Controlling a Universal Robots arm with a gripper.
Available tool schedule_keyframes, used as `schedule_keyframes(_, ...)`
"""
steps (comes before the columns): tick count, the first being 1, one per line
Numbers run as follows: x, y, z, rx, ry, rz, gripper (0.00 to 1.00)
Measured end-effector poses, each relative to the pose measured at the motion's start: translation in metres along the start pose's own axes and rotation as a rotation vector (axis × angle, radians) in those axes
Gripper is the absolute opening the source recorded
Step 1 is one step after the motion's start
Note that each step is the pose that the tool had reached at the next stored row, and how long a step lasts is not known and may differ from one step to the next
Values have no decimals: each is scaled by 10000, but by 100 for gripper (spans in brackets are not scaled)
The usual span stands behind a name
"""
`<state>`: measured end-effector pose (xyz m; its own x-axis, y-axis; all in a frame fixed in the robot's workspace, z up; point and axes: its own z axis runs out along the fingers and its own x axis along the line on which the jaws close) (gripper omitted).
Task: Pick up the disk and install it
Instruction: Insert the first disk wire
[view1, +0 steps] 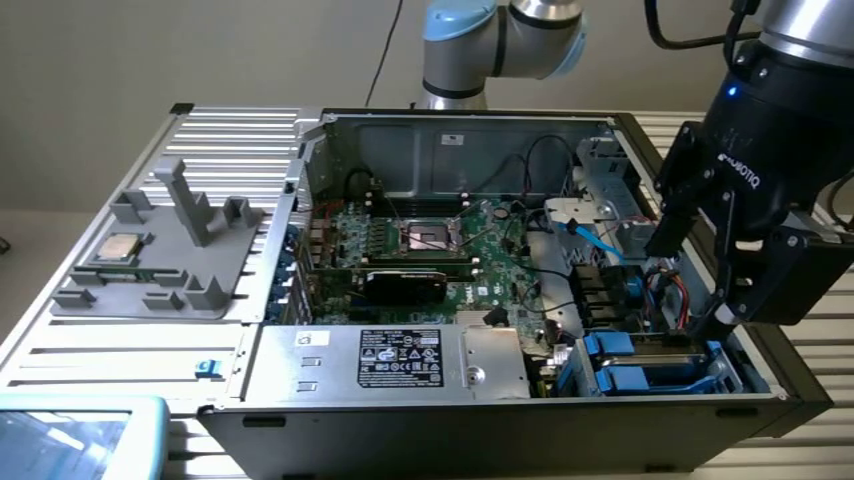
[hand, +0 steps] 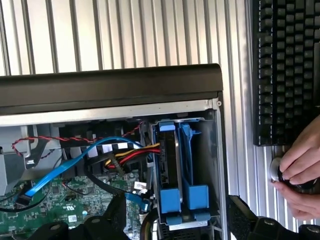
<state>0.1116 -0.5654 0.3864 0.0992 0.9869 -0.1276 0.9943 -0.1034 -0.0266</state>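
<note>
The claw (view1: 694, 300) hangs wide open and empty over the drive bay; the disk (hand: 170, 165), apparently seated on edge in its blue carrier, sits between its fingers (hand: 112, 212).

Drive bay (hand: 187, 170) hemmed by case wall (hand: 218, 165), cables (hand: 125, 155).

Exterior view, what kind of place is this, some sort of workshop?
Probably a lab bench for robotic computer assembly: an open black desktop tower case lies on its side exposing a green motherboard, on a ribbed aluminium table, under a black robot gripper.
</note>
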Motion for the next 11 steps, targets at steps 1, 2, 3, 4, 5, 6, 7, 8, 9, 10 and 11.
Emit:
schedule_keyframes(1,0,-12,0,-104,-90,16,89)
schedule_keyframes(2,1,-23,1,-219,-197,35,89)
schedule_keyframes(3,2,-33,1,-339,-300,52,89)
schedule_keyframes(4,5,-44,2,-445,-380,69,89)
schedule_keyframes(5,7,-56,3,-527,-469,82,89)
schedule_keyframes(6,12,-68,4,-592,-549,92,89)
schedule_keyframes(7,17,-80,7,-645,-618,99,89)
schedule_keyframes(8,22,-94,9,-690,-681,105,89)
schedule_keyframes(9,28,-107,13,-734,-742,112,89)
schedule_keyframes(10,34,-122,16,-780,-805,119,89)
schedule_keyframes(11,39,-136,19,-820,-864,125,89)
